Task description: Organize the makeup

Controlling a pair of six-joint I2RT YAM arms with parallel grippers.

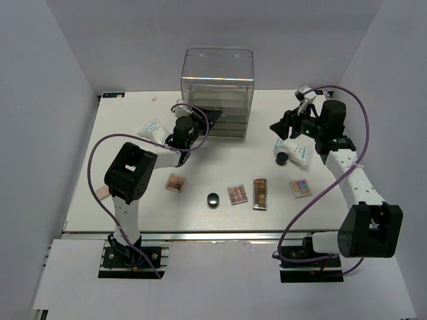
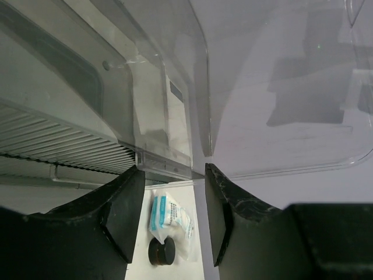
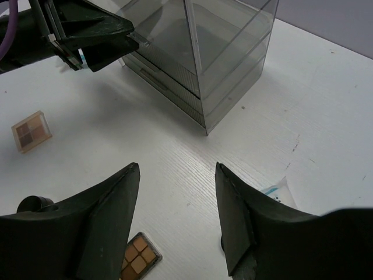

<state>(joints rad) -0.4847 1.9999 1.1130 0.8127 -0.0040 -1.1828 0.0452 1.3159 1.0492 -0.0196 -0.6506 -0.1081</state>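
Makeup lies on the white table. There is a brown palette (image 1: 175, 182), a pink palette (image 1: 101, 193) at the left edge, a round black pot (image 1: 213, 199), a multicoloured palette (image 1: 237, 194), a long narrow palette (image 1: 259, 193) and another palette (image 1: 299, 187). One white blue-printed packet (image 1: 152, 129) lies left of the box. A second packet (image 1: 297, 150) lies with a second pot (image 1: 282, 159) on the right. My left gripper (image 1: 205, 117) is open at the clear drawer box's (image 1: 218, 90) front. My right gripper (image 1: 281, 127) is open and empty above the table (image 3: 176, 169).
The left wrist view looks under the box's edge (image 2: 166, 163) to the right packet (image 2: 169, 214) and pot (image 2: 161, 251). The right wrist view shows the box (image 3: 204, 52), the brown palette (image 3: 32, 131) and a palette with orange squares (image 3: 140, 259).
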